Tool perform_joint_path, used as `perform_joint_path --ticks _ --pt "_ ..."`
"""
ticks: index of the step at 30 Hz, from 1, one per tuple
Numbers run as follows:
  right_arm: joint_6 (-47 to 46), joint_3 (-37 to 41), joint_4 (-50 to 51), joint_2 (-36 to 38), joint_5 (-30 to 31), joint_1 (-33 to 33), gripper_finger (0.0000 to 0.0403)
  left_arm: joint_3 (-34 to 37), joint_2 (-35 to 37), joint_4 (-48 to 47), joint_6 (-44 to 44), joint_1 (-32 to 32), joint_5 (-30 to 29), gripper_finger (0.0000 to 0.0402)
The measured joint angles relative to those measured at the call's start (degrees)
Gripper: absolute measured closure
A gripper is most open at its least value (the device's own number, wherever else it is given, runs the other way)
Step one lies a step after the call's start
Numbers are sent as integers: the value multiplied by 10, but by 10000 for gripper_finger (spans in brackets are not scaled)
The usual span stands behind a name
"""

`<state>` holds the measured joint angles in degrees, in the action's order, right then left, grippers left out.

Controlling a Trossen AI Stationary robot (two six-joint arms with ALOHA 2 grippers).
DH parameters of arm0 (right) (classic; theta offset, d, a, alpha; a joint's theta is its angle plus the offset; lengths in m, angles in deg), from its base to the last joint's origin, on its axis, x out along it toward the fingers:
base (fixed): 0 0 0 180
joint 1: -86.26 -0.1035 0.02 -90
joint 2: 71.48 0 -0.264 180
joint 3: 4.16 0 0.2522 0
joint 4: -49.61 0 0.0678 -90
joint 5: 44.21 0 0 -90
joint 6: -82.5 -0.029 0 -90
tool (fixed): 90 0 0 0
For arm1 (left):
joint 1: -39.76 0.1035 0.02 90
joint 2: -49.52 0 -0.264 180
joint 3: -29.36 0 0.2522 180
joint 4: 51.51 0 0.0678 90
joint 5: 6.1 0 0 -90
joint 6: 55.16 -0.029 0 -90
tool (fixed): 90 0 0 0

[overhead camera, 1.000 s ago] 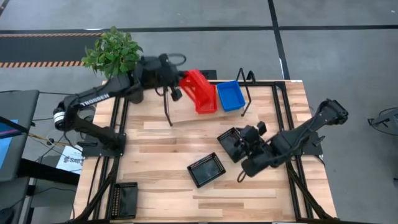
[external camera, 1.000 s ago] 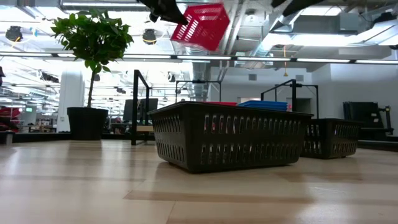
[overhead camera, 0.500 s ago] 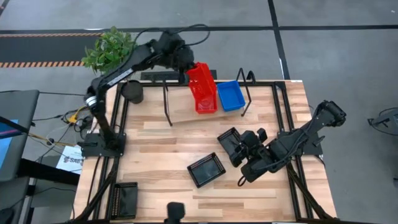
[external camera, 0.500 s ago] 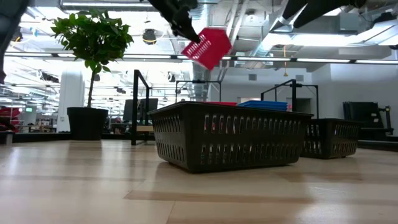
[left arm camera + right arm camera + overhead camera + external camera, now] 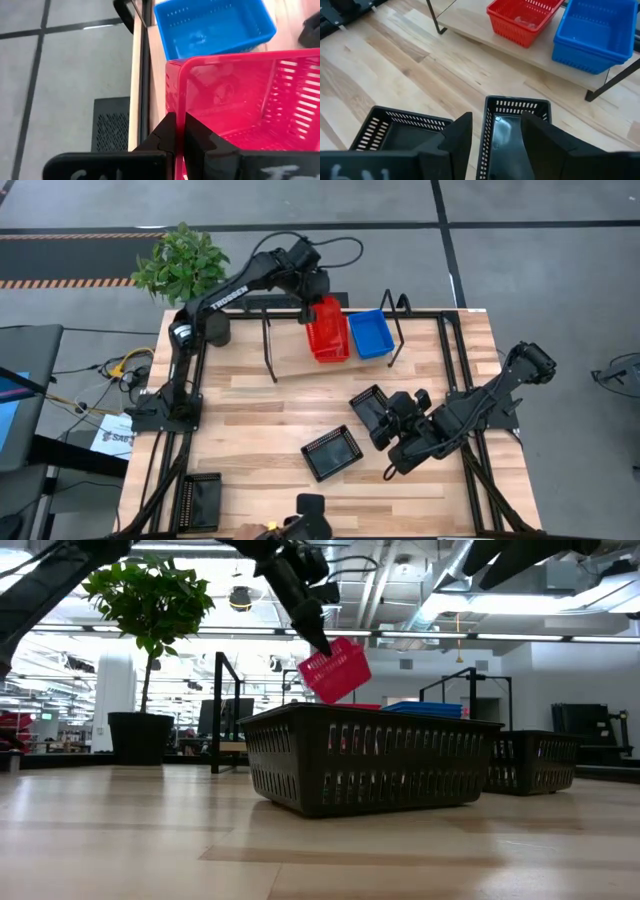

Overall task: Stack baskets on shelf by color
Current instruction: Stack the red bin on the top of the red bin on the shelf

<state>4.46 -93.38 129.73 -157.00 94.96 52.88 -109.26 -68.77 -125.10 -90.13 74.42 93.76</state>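
My left gripper [image 5: 179, 131] is clamped on the rim of a red basket [image 5: 327, 313], held tilted in the air above the red basket [image 5: 521, 18] on the shelf [image 5: 290, 350], with the blue basket [image 5: 382, 333] just beside it and a potted plant [image 5: 182, 262] on the surface's far left corner. My right gripper [image 5: 492, 131] hangs with its jaws apart over the near wall of a black basket [image 5: 368, 408]; another black basket [image 5: 332, 452] sits near it on the surface [image 5: 250, 420], and a third [image 5: 201, 501] sits at the front left corner.
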Motion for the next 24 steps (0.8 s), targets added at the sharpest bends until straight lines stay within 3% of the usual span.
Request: perform_joint_path --ticks 13,24 --pt "0 0 21 0 1 2 218 -5 -10 -29 -50 -3 -16 400" --pt "-1 0 22 0 0 2 221 -5 -10 -31 -69 -5 -15 372"
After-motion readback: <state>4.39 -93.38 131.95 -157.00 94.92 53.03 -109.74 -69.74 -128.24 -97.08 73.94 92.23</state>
